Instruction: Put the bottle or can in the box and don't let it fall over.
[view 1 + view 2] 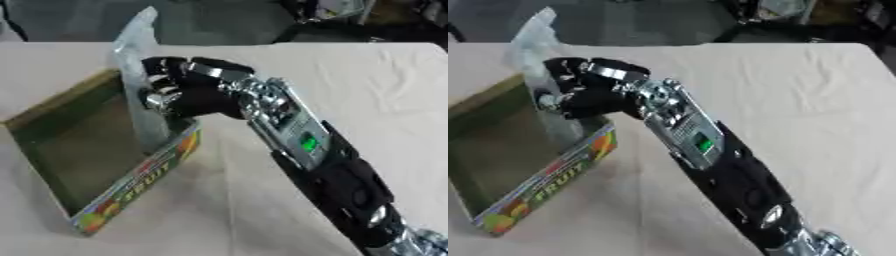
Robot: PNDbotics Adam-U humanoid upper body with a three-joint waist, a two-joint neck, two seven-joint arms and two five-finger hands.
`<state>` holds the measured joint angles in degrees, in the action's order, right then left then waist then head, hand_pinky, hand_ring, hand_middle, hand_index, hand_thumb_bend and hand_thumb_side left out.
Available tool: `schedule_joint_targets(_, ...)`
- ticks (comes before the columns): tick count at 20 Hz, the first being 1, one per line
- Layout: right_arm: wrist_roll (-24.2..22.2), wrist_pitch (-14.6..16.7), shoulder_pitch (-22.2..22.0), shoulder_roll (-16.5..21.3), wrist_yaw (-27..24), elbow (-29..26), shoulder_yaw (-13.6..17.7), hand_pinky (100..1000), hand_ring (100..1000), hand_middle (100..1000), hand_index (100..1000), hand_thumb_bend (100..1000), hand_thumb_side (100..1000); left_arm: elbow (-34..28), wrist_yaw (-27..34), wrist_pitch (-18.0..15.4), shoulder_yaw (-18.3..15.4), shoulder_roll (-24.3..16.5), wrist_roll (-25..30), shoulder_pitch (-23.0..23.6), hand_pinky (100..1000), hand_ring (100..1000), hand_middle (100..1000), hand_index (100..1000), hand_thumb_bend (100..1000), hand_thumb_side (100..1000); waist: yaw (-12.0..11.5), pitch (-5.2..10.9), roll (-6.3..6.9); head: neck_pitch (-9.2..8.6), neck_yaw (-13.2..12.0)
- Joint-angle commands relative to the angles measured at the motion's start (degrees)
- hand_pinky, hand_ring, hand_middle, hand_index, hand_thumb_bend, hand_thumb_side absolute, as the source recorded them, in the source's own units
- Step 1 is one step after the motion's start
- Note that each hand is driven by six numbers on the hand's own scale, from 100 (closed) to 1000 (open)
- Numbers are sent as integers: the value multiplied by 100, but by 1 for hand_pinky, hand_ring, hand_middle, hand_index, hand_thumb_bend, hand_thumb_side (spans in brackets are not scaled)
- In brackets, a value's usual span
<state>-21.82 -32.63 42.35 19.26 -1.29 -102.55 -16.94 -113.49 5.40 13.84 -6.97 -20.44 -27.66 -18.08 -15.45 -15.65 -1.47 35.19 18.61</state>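
Observation:
A clear plastic bottle (138, 55) stands upright in the far right corner of an open cardboard box (61, 150) with a fruit print on its side. Its lower part is inside the box. My right hand (188, 90) reaches in from the lower right, with its fingers curled round the bottle's middle just above the box's right wall. My left hand shows in neither view.
The box sits on a table with a pale cloth (350, 80) that spreads to the right and front. Dark objects (780, 15) lie beyond the table's far edge.

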Motion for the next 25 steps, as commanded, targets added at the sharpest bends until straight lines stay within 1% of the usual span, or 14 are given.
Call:
schedule_joint_targets(1,8,-42,44,137,-75,-261,71,1000,1000,1000,1000,100,387,-110,-38,8,-67,-120,-1,-7,1000,739,613,710,100,651,25,109,57,-42,-46)
schedule_joint_targets(5,-2,-115,28,156,-50,-391,61,1000,1000,1000,1000,100,387,-110,-49,4,-84,-146,-20,28,1000,740,616,710,100,660,90,113,100,-38,-85)
schedule_joint_targets(8,-64,-137,-63,297,-38,-511,44,1000,1000,1000,1000,100,387,-110,-57,3,-97,-175,-35,68,1000,740,618,710,100,668,169,137,126,-10,-137)
schedule_joint_targets(12,-81,-67,-368,705,5,-772,101,1000,1000,1000,1000,100,387,-110,-68,5,-115,-224,-59,131,1000,741,619,711,100,672,307,198,149,7,-215)
schedule_joint_targets(14,-31,0,-575,946,56,-915,194,1000,1000,1000,1000,100,387,-110,-80,5,-122,-239,-62,159,1000,742,620,712,100,671,366,226,156,0,-246)
schedule_joint_targets(16,33,102,-864,1232,66,-1112,328,1000,1000,1000,1000,100,387,-110,-92,-17,-130,-247,-51,171,1000,764,642,720,100,670,406,254,150,-1,-253)
schedule_joint_targets(19,281,469,-1443,1735,62,-1193,739,972,1000,1000,1000,100,387,-110,-100,-56,-143,-274,-34,186,1000,774,664,744,100,672,445,270,145,-34,-269)
schedule_joint_targets(20,457,623,-1593,1939,58,-1198,944,966,1000,1000,1000,100,387,-110,-101,-57,-149,-297,-42,207,1000,780,676,751,100,672,469,287,148,-31,-291)
schedule_joint_targets(21,651,779,-1693,2153,29,-1201,1141,956,1000,1000,1000,100,387,-110,-99,-58,-154,-335,-54,226,1000,819,720,782,100,672,493,314,149,-19,-309)
schedule_joint_targets(22,871,936,-1763,2394,-39,-1202,1343,951,1000,1000,1000,100,387,-110,-79,-59,-156,-402,-77,246,1000,834,738,791,100,672,519,346,149,4,-321)
schedule_joint_targets(23,1093,1071,-1813,2660,-136,-1203,1531,903,1000,990,998,100,387,-110,-58,-70,-157,-535,-100,263,1000,850,784,815,100,672,560,400,150,51,-343)
schedule_joint_targets(24,1369,1175,-1870,2998,-294,-1203,1757,888,1000,977,981,100,387,-110,-133,-81,-177,-766,-126,289,1000,851,792,823,100,672,609,474,154,115,-372)
schedule_joint_targets(25,1715,1238,-1945,3352,-539,-1204,2009,877,1000,962,961,100,387,-110,-147,-115,-206,-994,-173,313,1000,855,818,850,100,672,661,557,163,177,-401)
